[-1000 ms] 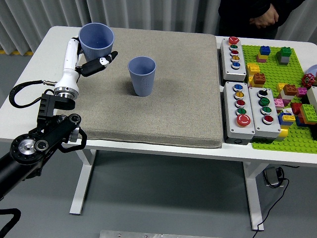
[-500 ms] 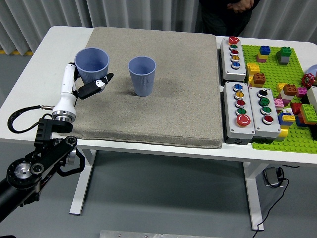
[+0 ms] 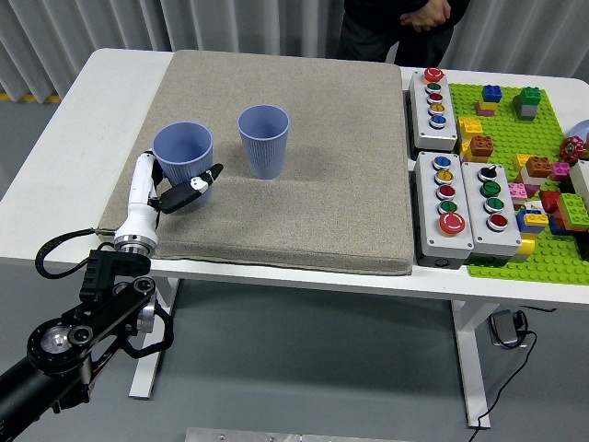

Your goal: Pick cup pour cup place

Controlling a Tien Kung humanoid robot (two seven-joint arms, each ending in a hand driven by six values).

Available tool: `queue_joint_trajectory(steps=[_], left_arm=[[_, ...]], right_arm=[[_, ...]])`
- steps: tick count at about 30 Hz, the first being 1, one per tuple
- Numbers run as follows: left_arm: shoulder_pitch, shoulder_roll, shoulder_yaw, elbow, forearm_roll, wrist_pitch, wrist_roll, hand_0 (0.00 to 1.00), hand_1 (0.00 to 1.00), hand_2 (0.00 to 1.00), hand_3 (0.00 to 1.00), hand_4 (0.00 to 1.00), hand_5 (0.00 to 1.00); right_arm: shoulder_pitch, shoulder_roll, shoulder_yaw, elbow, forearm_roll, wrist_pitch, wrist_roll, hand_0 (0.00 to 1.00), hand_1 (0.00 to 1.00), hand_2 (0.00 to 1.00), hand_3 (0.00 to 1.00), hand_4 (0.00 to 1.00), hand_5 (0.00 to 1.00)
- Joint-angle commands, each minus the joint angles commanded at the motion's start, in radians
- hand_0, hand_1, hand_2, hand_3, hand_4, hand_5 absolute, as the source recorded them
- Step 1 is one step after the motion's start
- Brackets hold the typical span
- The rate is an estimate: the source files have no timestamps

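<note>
A white table carries a grey mat, and over the past second the robot's left hand has drawn back along that mat toward the near edge, bringing a blue cup with it. A second ago the cup was held up at the mat's far left corner; half a second ago it was partway back; now it is upright over the near left part of the mat, and whether its base touches the cloth cannot be told. The hand's fingers are curled around the cup's lower wall, a dark fingertip showing on the side that faces the second cup. That second cup stands upright just beyond the hand and to its right, close but apart, where it stood a second ago. Far off to the hand's right sit three button boxes and a green plate of toy bricks; across the table from the hand, a person has shifted leftward along the far edge, hands clasped. The right hand is out of view. The held cup is still being carried.
</note>
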Motion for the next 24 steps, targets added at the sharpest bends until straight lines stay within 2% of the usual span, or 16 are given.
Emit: queue_joint_trajectory(steps=[2, 4, 7, 13, 24], left_arm=[[-0.003, -0.003, 0.004, 0.008, -0.005, -0.004, -0.012, 0.573, 0.537, 0.535, 0.548, 0.844, 0.159], [-0.011, -0.012, 0.015, 0.027, -0.021, -0.027, -0.05, 0.576, 0.543, 0.54, 0.552, 0.845, 0.16], [-0.022, -0.023, 0.034, 0.052, -0.023, -0.029, -0.072, 0.576, 0.543, 0.54, 0.552, 0.845, 0.16], [-0.049, -0.043, 0.063, 0.11, -0.021, -0.024, -0.104, 0.584, 0.547, 0.544, 0.551, 0.844, 0.159], [-0.091, -0.054, 0.084, 0.175, -0.041, -0.02, -0.129, 0.584, 0.547, 0.544, 0.55, 0.846, 0.167]], right_arm=[[0.001, 0.0, 0.0, 0.0, 0.0, 0.0, 0.0, 0.7, 0.706, 0.663, 0.629, 0.037, 0.322], [0.004, 0.0, 0.001, 0.0, -0.004, 0.001, 0.0, 0.7, 0.705, 0.663, 0.629, 0.036, 0.322], [0.006, 0.0, -0.001, 0.0, -0.001, 0.001, 0.0, 0.7, 0.705, 0.663, 0.629, 0.036, 0.322], [0.014, 0.001, -0.004, 0.0, 0.0, 0.001, -0.001, 0.7, 0.706, 0.663, 0.629, 0.035, 0.321], [0.02, 0.0, -0.007, 0.0, 0.004, 0.001, -0.001, 0.7, 0.706, 0.663, 0.629, 0.034, 0.324]])
